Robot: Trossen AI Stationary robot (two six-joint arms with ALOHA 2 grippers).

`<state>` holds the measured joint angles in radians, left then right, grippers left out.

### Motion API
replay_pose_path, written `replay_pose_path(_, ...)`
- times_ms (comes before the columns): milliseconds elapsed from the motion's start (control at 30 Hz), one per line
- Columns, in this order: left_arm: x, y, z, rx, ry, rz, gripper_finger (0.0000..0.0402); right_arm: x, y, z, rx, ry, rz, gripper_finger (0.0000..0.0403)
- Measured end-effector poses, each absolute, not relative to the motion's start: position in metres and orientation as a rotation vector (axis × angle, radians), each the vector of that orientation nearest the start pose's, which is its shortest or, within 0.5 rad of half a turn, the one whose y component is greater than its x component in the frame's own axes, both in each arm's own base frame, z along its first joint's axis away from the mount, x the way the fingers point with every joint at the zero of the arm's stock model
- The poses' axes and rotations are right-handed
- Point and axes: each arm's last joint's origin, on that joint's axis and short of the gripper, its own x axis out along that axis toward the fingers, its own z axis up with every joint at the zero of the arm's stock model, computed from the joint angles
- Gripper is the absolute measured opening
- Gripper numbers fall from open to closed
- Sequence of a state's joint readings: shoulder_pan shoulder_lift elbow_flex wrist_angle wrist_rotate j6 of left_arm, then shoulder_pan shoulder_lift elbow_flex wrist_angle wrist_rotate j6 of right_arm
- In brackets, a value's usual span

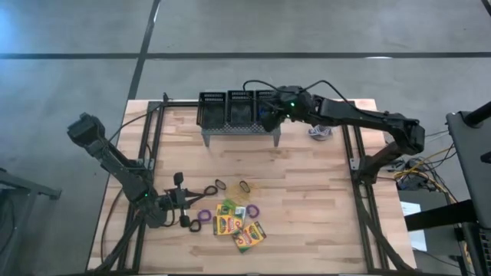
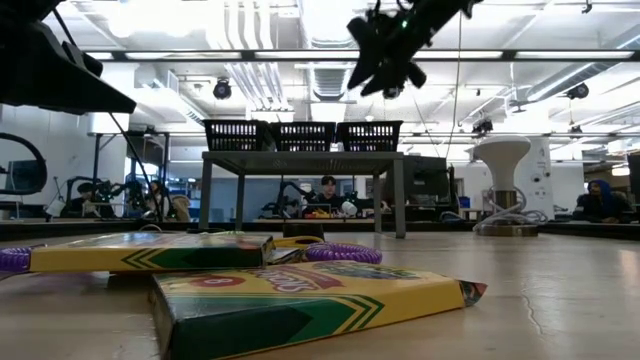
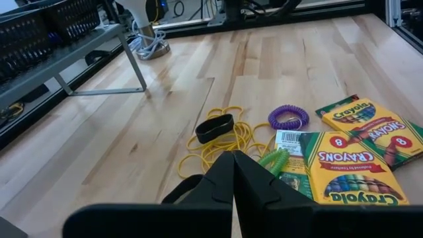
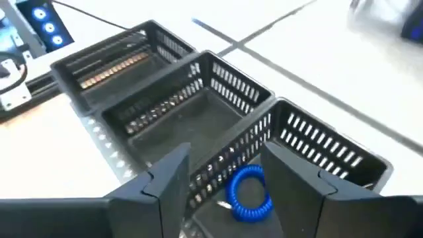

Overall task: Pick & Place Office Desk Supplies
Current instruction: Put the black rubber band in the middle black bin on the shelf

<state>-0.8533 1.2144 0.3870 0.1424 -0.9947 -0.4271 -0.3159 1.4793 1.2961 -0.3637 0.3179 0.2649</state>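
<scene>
- High view: the right gripper [image 1: 270, 116] hangs over the right-hand bin of three small black mesh bins [image 1: 239, 107] at the table's 12 o'clock; a drop-off looks in hand. The left gripper [image 1: 182, 201] waits at 8 o'clock, beside the yellow-and-green crayon boxes [image 1: 238, 225].
- Low view: the right arm hovers above the bins on the grey perforated metal stand [image 2: 303, 158].
- Left wrist view: fingers closed, empty; black loop [image 3: 215, 127] and purple coiled loop [image 3: 288, 118] lie ahead.
- Right wrist view: jaws parted, the blue coiled loop [image 4: 250, 193] between them, seemingly released into the bin. Next: retreat and fetch another.
</scene>
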Motion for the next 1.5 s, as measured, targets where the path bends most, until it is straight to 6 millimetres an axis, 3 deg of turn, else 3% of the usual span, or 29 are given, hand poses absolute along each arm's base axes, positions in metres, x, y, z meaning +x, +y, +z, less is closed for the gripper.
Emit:
replay_pose_path(200, 0.151, -0.137, 0.158, 0.127, 0.371, 0.218, 0.0004, 0.308, -0.053, 0.349, 0.087, 0.436, -0.609, 0.0168)
replay_pose_path(367, 0.151, -0.137, 0.158, 0.128, 0.371, 0.218, 0.0004, 0.31, 0.015, 0.339, -0.026, 0.465, -0.439, 0.0157)
replay_pose_path(567, 0.151, -0.137, 0.158, 0.13, 0.371, 0.217, 0.0004, 0.294, 0.092, 0.287, -0.1, 0.519, -0.307, 0.0145)
replay_pose_path(733, 0.152, -0.137, 0.159, 0.119, 0.362, 0.216, 0.0004, 0.269, 0.131, 0.237, -0.04, 0.446, -0.202, 0.0134)
replay_pose_path(900, 0.16, -0.136, 0.166, 0.106, 0.329, 0.229, 0.0004, 0.253, 0.14, 0.186, 0.004, 0.374, -0.144, 0.0126)
replay_pose_path(1100, 0.171, -0.127, 0.169, 0.108, 0.346, 0.257, 0.0007, 0.246, 0.128, 0.14, 0.022, 0.353, -0.166, 0.0119)
replay_pose_path(1367, 0.188, -0.117, 0.157, 0.129, 0.437, 0.199, 0.006, 0.251, 0.119, 0.102, -0.019, 0.374, -0.274, 0.011)
replay_pose_path(1500, 0.199, -0.117, 0.146, 0.117, 0.509, 0.093, 0.0099, 0.26, 0.123, 0.093, -0.055, 0.382, -0.306, 0.0106)
